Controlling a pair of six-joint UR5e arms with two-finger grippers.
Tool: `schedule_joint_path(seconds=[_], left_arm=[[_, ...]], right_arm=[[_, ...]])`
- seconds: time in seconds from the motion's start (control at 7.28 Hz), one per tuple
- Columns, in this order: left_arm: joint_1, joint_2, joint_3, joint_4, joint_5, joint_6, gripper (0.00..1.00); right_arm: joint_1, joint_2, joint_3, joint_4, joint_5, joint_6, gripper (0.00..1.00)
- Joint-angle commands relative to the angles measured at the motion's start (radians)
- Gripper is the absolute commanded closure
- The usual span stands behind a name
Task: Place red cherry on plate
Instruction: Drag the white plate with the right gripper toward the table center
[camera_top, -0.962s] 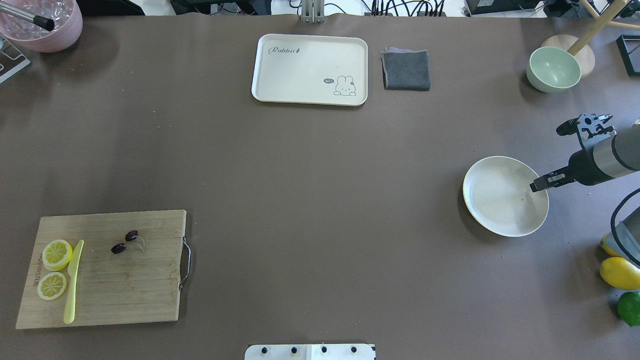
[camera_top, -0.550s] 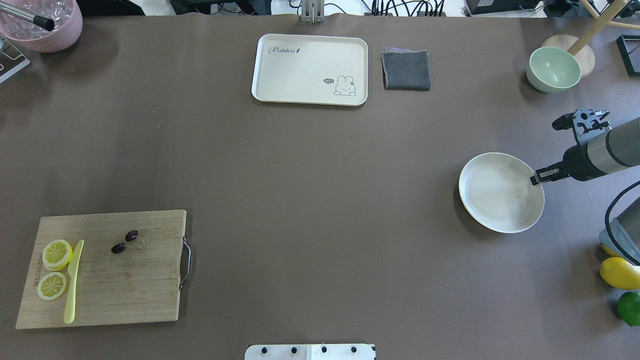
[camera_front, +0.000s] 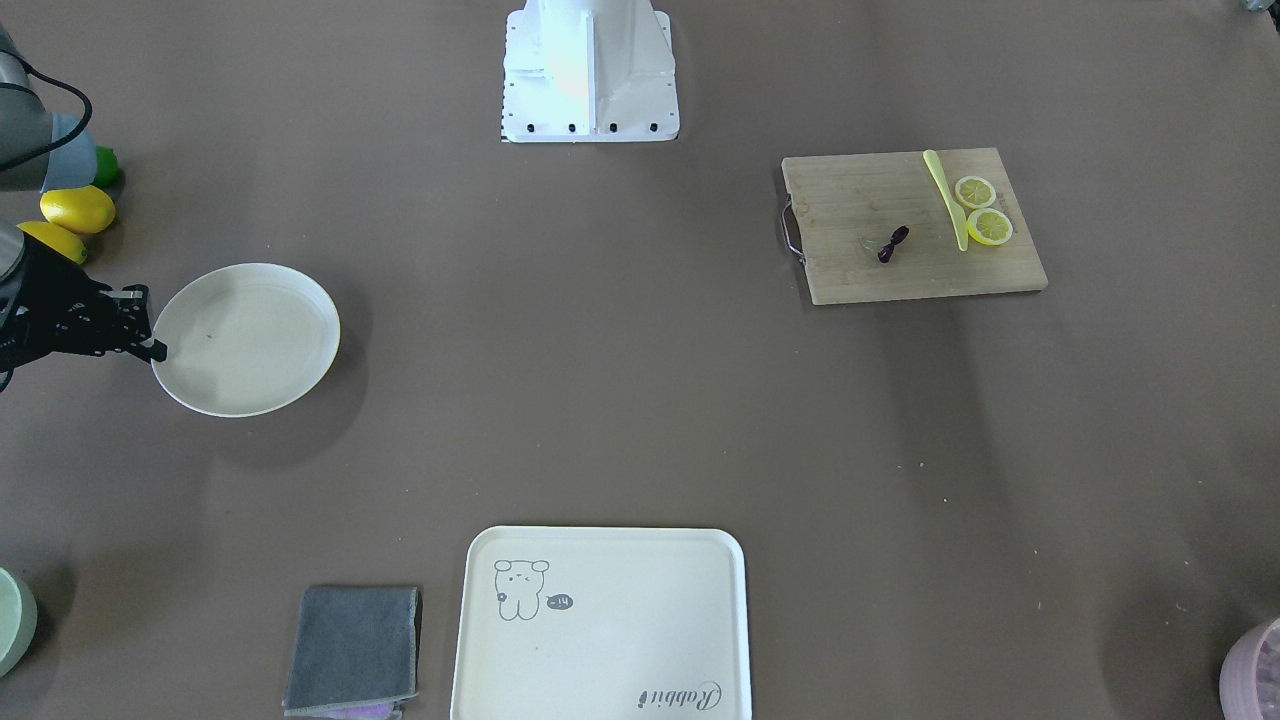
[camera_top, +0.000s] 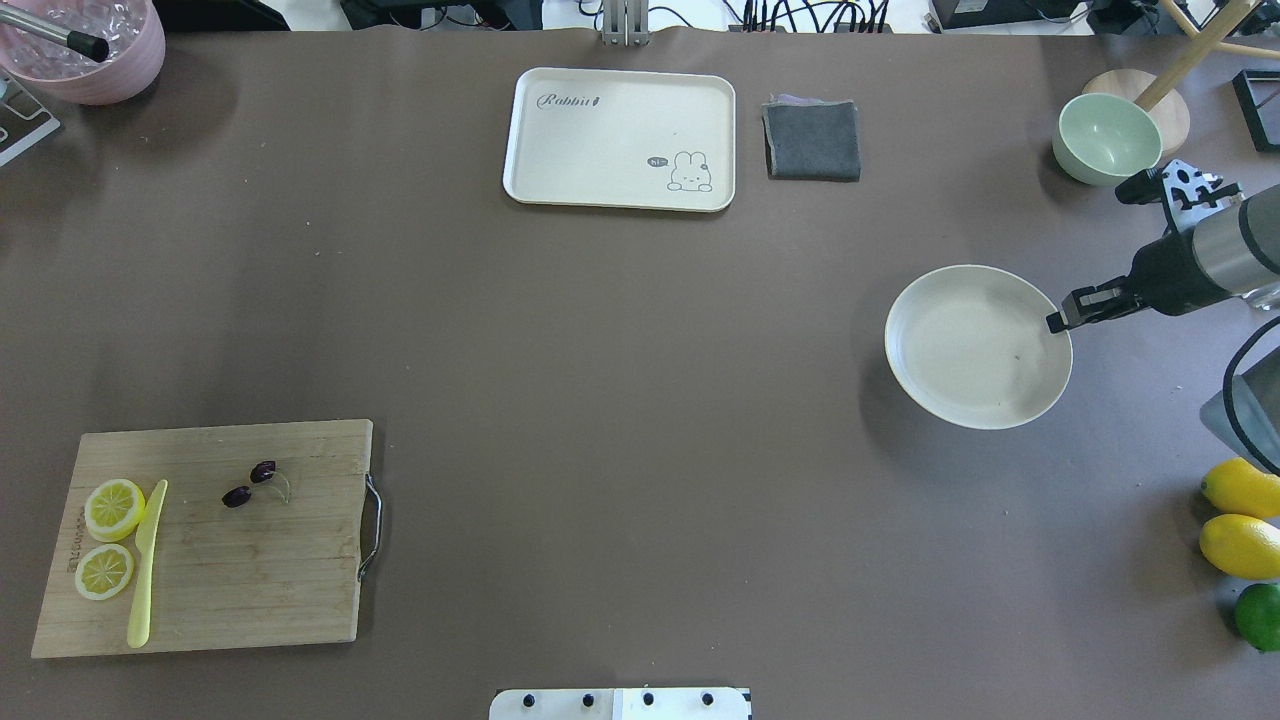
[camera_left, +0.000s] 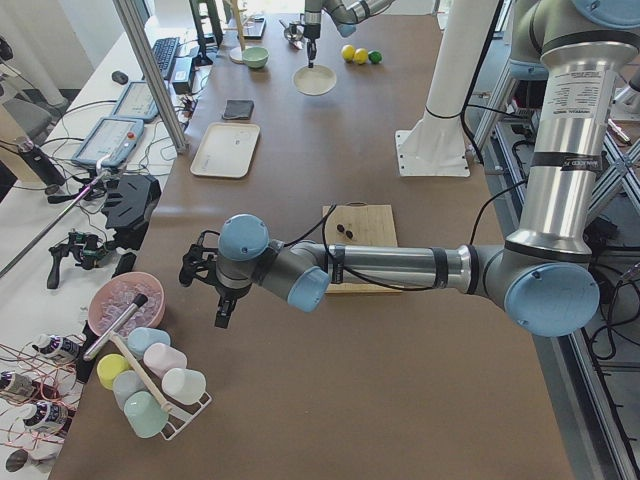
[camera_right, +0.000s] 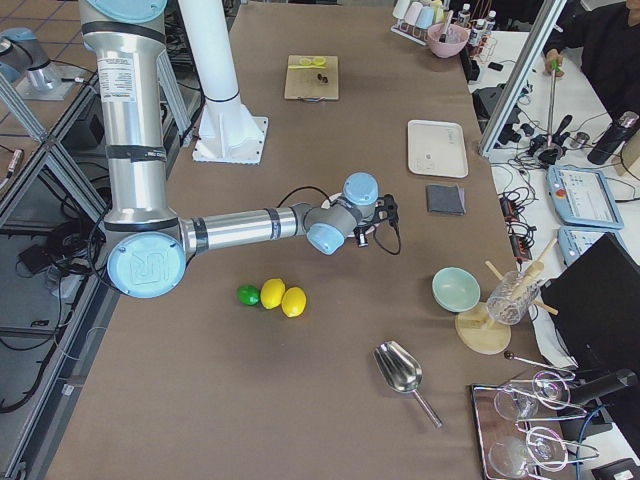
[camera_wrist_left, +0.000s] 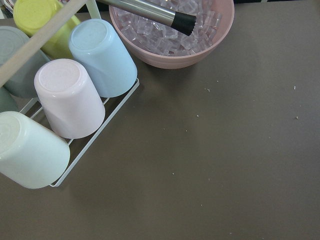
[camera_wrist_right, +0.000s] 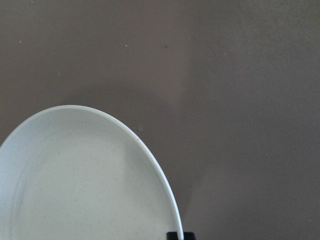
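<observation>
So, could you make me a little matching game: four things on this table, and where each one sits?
Things:
1. red cherry
2. plate
3. grey folded cloth
4. yellow knife

Places:
A. beside the rabbit tray
B. on the cutting board, apart from the rest
C. right beside the lemon slices
D. rim in the right gripper

Pairs: 1-B, 2-D, 3-A, 4-C.
</observation>
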Motion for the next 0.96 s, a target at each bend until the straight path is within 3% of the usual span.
schedule_joint_path(seconds=[0.0, 0.14, 0.55, 0.69, 0.82], left_arm=[[-0.001, 0.004, 0.005, -0.018, 0.0, 0.0, 0.02], [-0.001, 0.004, 0.005, -0.019, 0.0, 0.0, 0.02], [-0.003, 0.006, 0.007, -0.019, 0.0, 0.0, 0.02], [-0.003, 0.006, 0.008, -0.019, 0.0, 0.0, 0.02], [-0.003, 0.01, 0.007, -0.019, 0.0, 0.0, 0.02]], right_arm=[[-0.004, 0.131, -0.005, -0.001, 0.037, 0.16, 1.0], [-0.069, 0.2, 0.001, -0.001, -0.004, 0.256, 1.0], [-0.379, 0.383, -0.01, -0.012, -0.335, 0.517, 1.0], [-0.456, 0.445, -0.01, -0.103, -0.433, 0.54, 1.0], [-0.499, 0.489, -0.013, -0.185, -0.475, 0.546, 1.0]])
